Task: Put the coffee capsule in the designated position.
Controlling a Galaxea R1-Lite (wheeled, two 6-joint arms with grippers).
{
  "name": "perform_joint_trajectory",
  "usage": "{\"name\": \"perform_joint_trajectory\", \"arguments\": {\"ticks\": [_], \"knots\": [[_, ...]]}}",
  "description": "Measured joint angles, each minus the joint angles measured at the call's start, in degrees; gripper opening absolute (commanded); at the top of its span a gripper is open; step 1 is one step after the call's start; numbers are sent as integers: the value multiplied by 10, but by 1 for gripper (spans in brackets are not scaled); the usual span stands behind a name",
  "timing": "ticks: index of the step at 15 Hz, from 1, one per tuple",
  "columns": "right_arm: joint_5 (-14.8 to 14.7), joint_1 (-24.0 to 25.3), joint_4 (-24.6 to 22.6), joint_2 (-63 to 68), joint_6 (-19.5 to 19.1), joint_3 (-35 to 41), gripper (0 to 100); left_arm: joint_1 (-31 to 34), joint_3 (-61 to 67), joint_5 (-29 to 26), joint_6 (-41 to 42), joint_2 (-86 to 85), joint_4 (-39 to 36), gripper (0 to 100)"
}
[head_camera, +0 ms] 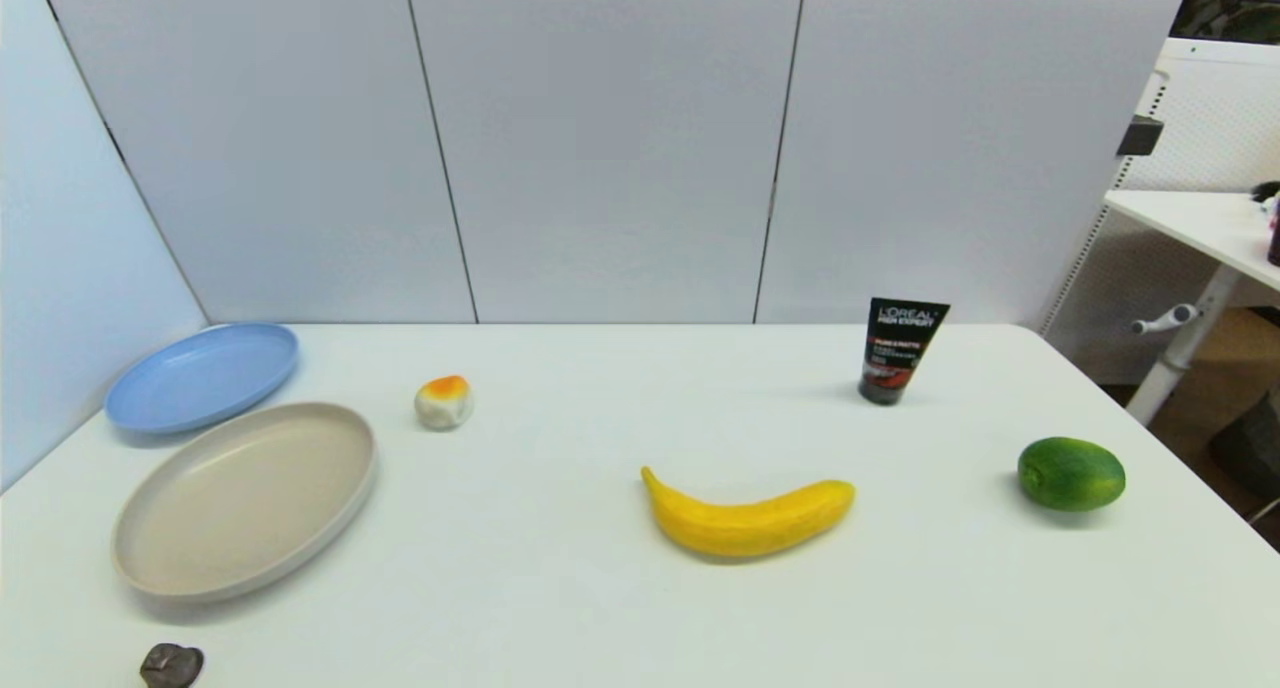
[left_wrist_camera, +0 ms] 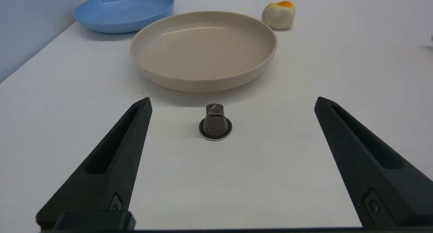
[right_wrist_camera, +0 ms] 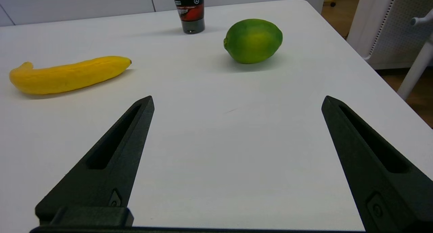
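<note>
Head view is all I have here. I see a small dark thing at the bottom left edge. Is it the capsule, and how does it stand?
Observer: Yes, the capsule. It stands on its wide rim, narrow end up, just before the beige plate.
Operator: Where is the left gripper?
Observer: The left gripper is open, low over the table, the capsule centred ahead of its fingers.
Operator: And the right one?
Observer: The right gripper is open too, holding nothing, facing the lime and banana.

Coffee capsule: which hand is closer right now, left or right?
Left. The left hand is open and lined up just short of the coffee capsule, not touching it. The right hand is open over bare table near the banana and lime, with no capsule in its view.
</note>
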Motion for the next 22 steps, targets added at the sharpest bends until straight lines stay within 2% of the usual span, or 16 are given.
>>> {"name": "perform_joint_trajectory", "arguments": {"ticks": [3,7,18,22], "knots": [[0,0,0,0,0,0,100,-1,0,0,1,-12,0,100],[0,0,0,0,0,0,100,-1,0,4,-42,-15,-3,100],[-1,-1,0,0,-1,0,100,-1,0,11,-46,-15,-3,100],[-10,0,-1,0,20,0,100,-1,0,11,-46,-15,-3,100]]}}
